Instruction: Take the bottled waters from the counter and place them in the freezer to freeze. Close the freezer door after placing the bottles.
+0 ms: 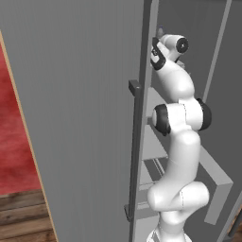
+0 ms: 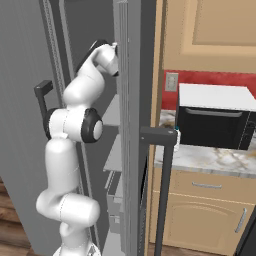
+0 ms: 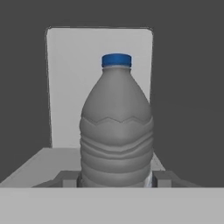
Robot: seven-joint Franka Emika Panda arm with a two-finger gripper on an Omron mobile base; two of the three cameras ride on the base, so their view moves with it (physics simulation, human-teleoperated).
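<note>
Holding a bottle [image 3: 116, 131] upright inside the freezer [image 1: 208, 94], gripper [image 3: 116, 181] closed on its lower body, fingertips [image 3: 65, 180] pressed against both sides near the base. Blue cap up, ribbed grey body standing straight against the pale back wall [image 3: 65, 87]; seems to sit over a grey shelf [image 3: 39, 168], though whether the base already touches cannot be told.

To do this step well: lower straight down until the base rests flat, keep the bottle vertical, then open the jaws just enough to clear the sides and pull the hand back along the same line, without brushing the bottle and tipping it. Better set well in from the shelf edge, so the closing door cannot catch it.

Around it: arm [image 1: 177, 142] reaching up and in between the two open doors; the freezer door [image 1: 85, 118] with its dark bar handle [image 1: 135, 151] hangs close on the left, the other door [image 2: 131, 125] and its handle [image 2: 164, 190] close on the right. Tight gap, so elbow clearance matters on the way out. Beyond, on the counter [image 2: 210, 159], a black oven [image 2: 215, 120]; something small with a blue top [image 2: 176, 137] beside it, likely the second bottle, half hidden by the handle
</note>
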